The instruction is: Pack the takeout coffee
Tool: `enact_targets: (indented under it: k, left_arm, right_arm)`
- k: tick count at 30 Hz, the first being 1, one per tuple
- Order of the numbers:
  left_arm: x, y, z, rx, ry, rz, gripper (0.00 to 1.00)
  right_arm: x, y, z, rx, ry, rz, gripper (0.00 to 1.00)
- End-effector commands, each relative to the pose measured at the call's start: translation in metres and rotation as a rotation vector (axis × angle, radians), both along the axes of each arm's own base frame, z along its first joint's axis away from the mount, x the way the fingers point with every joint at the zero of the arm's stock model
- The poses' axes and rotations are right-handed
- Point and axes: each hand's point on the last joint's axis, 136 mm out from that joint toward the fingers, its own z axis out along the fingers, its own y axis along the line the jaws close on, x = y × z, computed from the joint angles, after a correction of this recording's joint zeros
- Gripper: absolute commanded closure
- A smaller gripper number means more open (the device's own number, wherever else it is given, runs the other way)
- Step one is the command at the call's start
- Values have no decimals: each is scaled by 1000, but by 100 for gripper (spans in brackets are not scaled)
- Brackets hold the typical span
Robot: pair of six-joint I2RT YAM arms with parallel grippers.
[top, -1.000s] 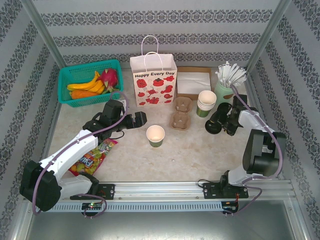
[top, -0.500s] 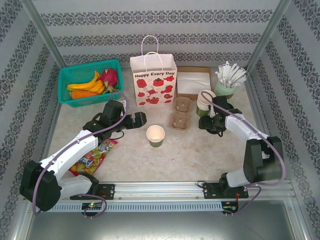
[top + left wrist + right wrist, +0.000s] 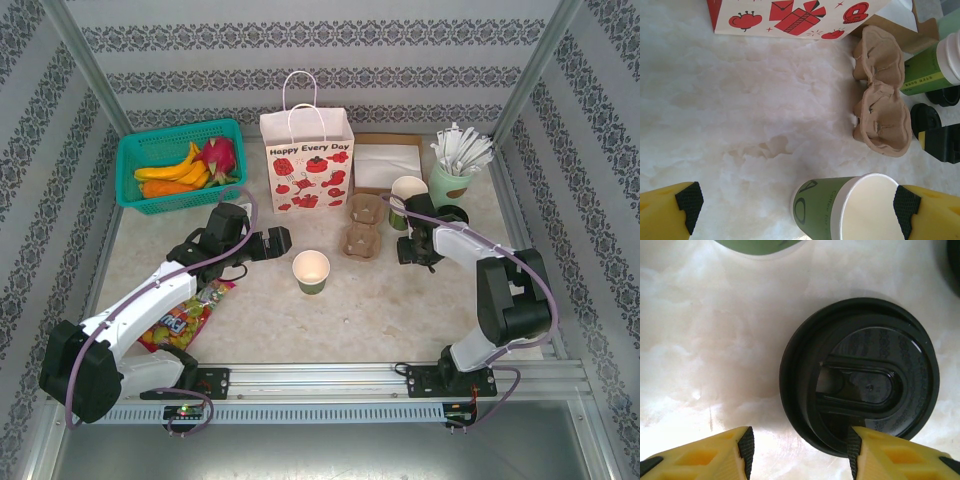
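Right gripper swung left, hovering over the black lid.

Right gripper has swung in from the far right, jaws narrowing. Black lid now lies just ahead of them, its rim touching the right finger.

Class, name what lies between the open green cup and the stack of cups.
A cardboard cup carrier lies between the open green cup and the stack of cups; the top external view shows it.
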Motion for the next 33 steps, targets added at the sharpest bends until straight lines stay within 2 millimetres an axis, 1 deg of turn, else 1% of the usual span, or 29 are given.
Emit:
enact_targets:
  k: [1,6,9,13,15,17,19,23,25,27,29,33]
  left_arm:
    - [2,7,2,13,-23,18,0]
    - [2,7,1,14,-22,21,0]
    - [2,7,2,13,-22,20,0]
    - [0,10,2,22,-17,28,0]
    - [0,11,2,25,-17,33,0]
    - [0,12,1,28,-16,39,0]
    - [0,12,1,26,-18,41,0]
    - [1,11,0,24,-15,39,0]
    - [2,10,-1,22,-14,36,0]
    - [3,9,-1,22,-14,35,0]
    - [3,8,-1,21,-10,30,0]
    - [2,10,-2,23,-11,36,0]
  right_arm:
    - [11,-2,8,-30,-50,10,46]
    - [16,4,17,4,-104,38,47]
    - [23,7,13,11,-102,35,51]
    - [25,5,-2,-12,-36,28,58]
    - [23,2,-7,-27,-10,16,60]
    - [21,1,-9,-32,3,11,64]
    - [16,1,-8,-30,11,3,70]
    - [4,1,-3,-18,6,-16,77]
    - [-2,3,-1,-5,8,-24,82]
    - [-3,7,6,6,-8,-21,87]
    - [-5,14,10,28,2,-14,89]
    - [-11,20,14,19,20,-3,95]
